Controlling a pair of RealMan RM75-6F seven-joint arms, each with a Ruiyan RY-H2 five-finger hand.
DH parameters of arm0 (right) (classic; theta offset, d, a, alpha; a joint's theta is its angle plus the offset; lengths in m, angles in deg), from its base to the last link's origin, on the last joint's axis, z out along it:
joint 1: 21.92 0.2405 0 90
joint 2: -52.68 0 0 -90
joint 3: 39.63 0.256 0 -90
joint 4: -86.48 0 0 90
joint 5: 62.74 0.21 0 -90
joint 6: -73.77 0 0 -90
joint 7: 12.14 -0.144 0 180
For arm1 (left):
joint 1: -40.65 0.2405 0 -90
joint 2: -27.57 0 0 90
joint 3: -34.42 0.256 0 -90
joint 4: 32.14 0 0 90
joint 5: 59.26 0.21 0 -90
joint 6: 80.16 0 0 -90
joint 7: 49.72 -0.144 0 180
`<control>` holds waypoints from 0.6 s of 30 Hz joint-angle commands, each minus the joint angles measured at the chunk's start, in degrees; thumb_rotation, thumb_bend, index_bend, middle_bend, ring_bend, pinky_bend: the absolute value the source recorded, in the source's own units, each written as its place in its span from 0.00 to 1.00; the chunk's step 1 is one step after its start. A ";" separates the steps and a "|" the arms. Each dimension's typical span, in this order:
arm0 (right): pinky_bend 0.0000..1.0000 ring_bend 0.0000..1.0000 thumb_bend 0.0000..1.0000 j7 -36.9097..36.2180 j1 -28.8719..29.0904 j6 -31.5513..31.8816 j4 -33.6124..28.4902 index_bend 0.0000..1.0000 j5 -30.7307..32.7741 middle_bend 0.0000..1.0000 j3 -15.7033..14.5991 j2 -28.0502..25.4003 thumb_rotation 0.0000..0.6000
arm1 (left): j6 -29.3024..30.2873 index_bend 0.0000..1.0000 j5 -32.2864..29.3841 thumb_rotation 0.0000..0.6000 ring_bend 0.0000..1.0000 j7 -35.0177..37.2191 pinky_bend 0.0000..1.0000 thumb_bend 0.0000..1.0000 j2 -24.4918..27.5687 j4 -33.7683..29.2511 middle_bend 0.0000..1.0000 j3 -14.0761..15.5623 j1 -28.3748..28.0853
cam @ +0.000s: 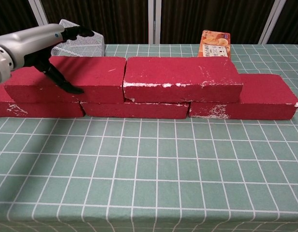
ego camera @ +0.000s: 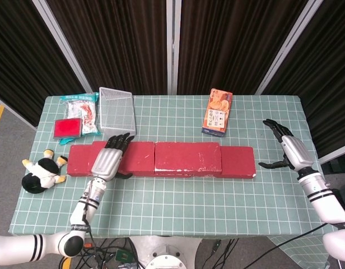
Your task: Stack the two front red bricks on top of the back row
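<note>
Two red bricks lie on top of a back row of red bricks. The left upper brick (cam: 74,72) (ego camera: 136,157) and the right upper brick (cam: 183,77) (ego camera: 188,157) meet near the middle. Lower row bricks show at the left (cam: 23,108), middle (cam: 139,110) and right (cam: 265,99). My left hand (ego camera: 108,158) (cam: 40,43) hovers over the left upper brick's left end, fingers spread, holding nothing. My right hand (ego camera: 289,148) is open, off to the right of the row, well apart from it.
A wire basket (ego camera: 116,109) and snack packets (ego camera: 77,115) sit at the back left. An orange box (ego camera: 217,112) (cam: 215,43) stands behind the row. A plush cow toy (ego camera: 41,172) lies at the left table edge.
</note>
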 commanded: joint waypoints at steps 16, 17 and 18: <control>0.00 0.00 0.00 1.43 0.37 -0.68 -0.68 0.00 0.63 0.00 0.43 0.24 1.00 | 0.18 0.04 -0.75 1.00 0.00 2.93 0.00 0.00 5.51 1.35 0.00 2.31 3.82; 0.00 0.00 0.00 1.51 0.38 -0.71 -0.73 0.00 0.67 0.00 0.46 0.24 1.00 | 0.07 0.04 -0.78 1.00 0.00 3.09 0.00 0.00 5.53 1.52 0.00 2.26 3.84; 0.00 0.00 0.00 1.60 0.40 -0.74 -0.78 0.00 0.73 0.00 0.49 0.24 1.00 | -0.07 0.04 -0.79 1.00 0.00 3.23 0.00 0.00 5.56 1.73 0.00 2.23 3.86</control>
